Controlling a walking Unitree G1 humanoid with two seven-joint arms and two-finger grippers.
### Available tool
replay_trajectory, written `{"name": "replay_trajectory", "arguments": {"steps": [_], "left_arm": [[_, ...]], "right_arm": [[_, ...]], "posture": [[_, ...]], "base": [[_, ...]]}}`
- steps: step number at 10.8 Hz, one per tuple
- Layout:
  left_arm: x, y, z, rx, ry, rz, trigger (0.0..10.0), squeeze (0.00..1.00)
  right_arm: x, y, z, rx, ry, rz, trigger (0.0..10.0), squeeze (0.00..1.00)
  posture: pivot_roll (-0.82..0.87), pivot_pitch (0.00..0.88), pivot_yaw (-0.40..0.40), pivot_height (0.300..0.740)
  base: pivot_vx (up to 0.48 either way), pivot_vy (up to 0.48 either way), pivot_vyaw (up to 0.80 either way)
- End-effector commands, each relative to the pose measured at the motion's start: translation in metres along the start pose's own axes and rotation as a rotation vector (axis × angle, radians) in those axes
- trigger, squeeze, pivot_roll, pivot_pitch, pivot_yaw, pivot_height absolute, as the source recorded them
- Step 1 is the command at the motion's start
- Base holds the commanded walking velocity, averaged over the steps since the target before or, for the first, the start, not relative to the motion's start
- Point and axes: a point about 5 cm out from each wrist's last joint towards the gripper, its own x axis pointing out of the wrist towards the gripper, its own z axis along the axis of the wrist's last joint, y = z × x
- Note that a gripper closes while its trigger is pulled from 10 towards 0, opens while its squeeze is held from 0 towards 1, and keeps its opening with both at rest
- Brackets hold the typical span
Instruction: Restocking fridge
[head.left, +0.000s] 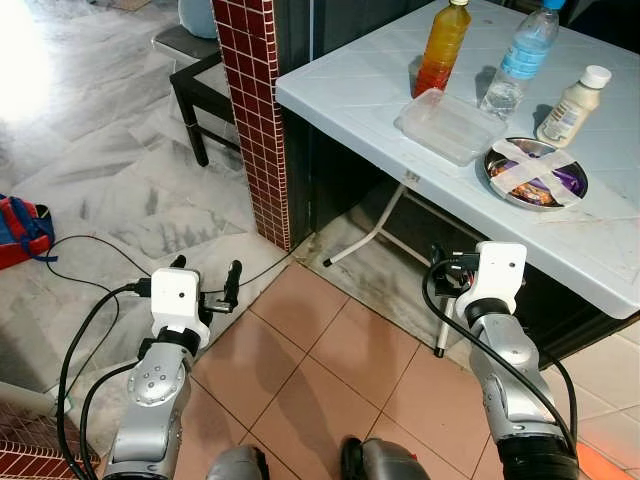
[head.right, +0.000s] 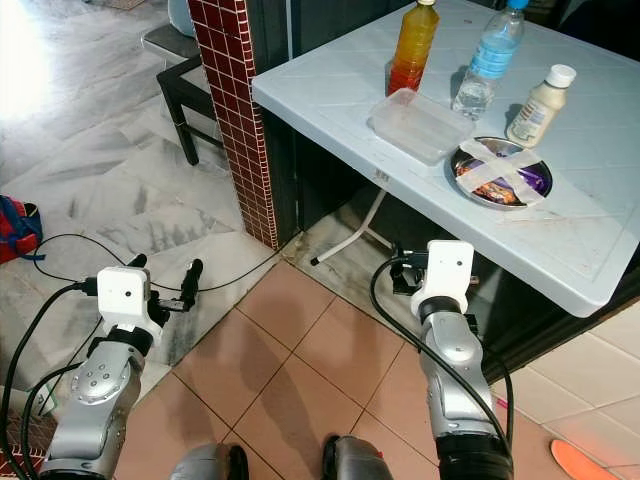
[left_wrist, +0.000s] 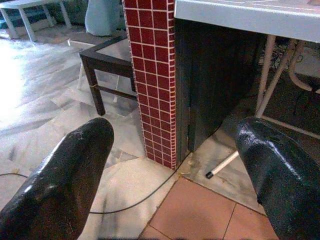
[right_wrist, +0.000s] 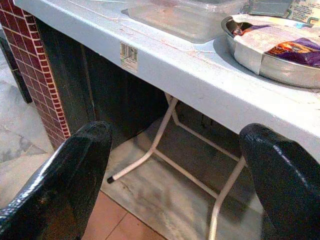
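On the white tabletop ahead stand an orange bottle, a water bottle, a sauce bottle, a clear box and a taped bowl. Both grippers hang about level with its edge, left gripper and right gripper each spread wide and empty (no fridge in view). Best to step closer, raise the right arm a little higher first, then take an upright bottle by its middle.
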Motion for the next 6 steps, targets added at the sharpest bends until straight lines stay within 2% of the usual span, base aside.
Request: {"name": "replay_trajectory", "arguments": {"steps": [1, 2, 6], "left_arm": [[-0.0010, 0.0040, -0.0004, 0.011, 0.005, 0.013, 10.0, 0.00], [0.0039, 0.0027, 0.0018, 0.014, -0.003, 0.003, 10.0, 0.00], [0.0062, -0.0002, 0.0023, 0.016, -0.006, -0.007, 10.0, 0.00]], "right_arm": [[0.0002, 0.0007, 0.0036, 0.002, -0.007, 0.000, 10.0, 0.00], [0.0041, 0.0003, 0.0084, 0.041, -0.022, -0.004, 10.0, 0.00], [0.0060, 0.0011, 0.0096, 0.057, -0.025, -0.004, 10.0, 0.00]], "posture": [[0.00, 0.000, 0.000, 0.740], [-0.01, 0.104, 0.013, 0.740], [-0.02, 0.102, 0.010, 0.740]], "base": [[0.000, 0.000, 0.00], [0.000, 0.000, 0.00], [0.000, 0.000, 0.00]]}}
